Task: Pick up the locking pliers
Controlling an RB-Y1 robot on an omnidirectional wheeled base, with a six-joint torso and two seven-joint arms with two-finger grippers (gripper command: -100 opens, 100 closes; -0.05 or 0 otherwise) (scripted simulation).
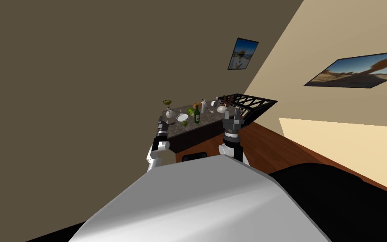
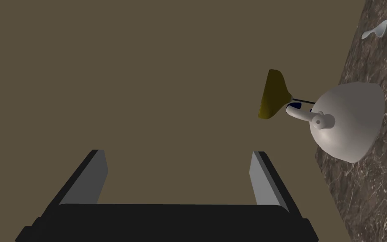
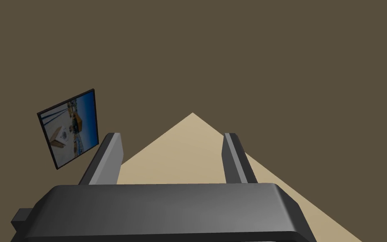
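Observation:
A dark marble-topped table (image 1: pixel 205 119) stands ahead of me, crowded with small things. I cannot pick out the locking pliers among them. My left gripper (image 1: pixel 161 123) hangs at the table's near left corner, open and holding nothing (image 2: pixel 180 174). Beside it in the left wrist view are a white teapot-like vessel (image 2: pixel 348 122) and an olive-yellow glass (image 2: pixel 274 94) on the marble top (image 2: pixel 373 180). My right gripper (image 1: pixel 232 113) is raised at the table's right end, its fingers (image 3: pixel 108 157) open with nothing between them.
On the table stand a green bottle (image 1: pixel 197 114), a white plate (image 1: pixel 182 117), green fruit (image 1: pixel 190 111) and several white vessels. A black lattice frame (image 1: pixel 251 103) lies behind the right end. A brown wall runs along the left, and a wooden floor (image 1: pixel 272 147) lies to the right.

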